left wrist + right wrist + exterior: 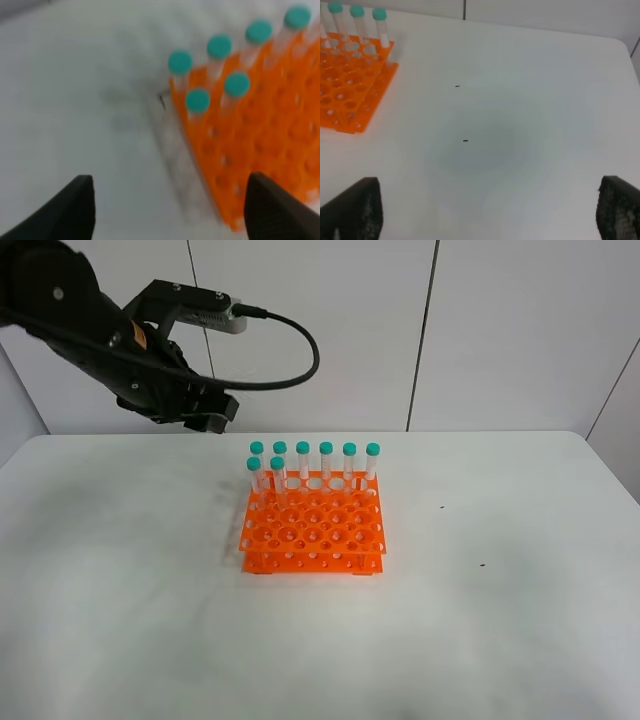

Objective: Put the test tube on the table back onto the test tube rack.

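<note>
The near half of the table (150, 640) is bare white, with no tube lying on it in any view, so as I judge it the task is essentially done and the risks are about leaving cleanly.

Around the middle of the table, nearer its far edge, stands the test tube rack (315, 525). Eight teal-capped tubes are upright in it: six along its far row and two just in front of them at the left end. The test tube (277, 476) just seated is probably one of those two front ones, though they look alike and I cannot tell which.

Beyond the rack, above the far left part of the table, hangs the left pincer (205, 412). Its fingers (75, 207) are spread wide with nothing between them, and it is apart from the tubes. The wrist view is blurred, which suggests motion. A sideways drift toward the rack's left end could clip the caps and tip or lift a tube, or drag the light rack across the table.

The right pincer (487, 210) is likewise spread wide and empty, over the table's right side, well apart from the rack. It poses little danger unless it swings leftward.
</note>
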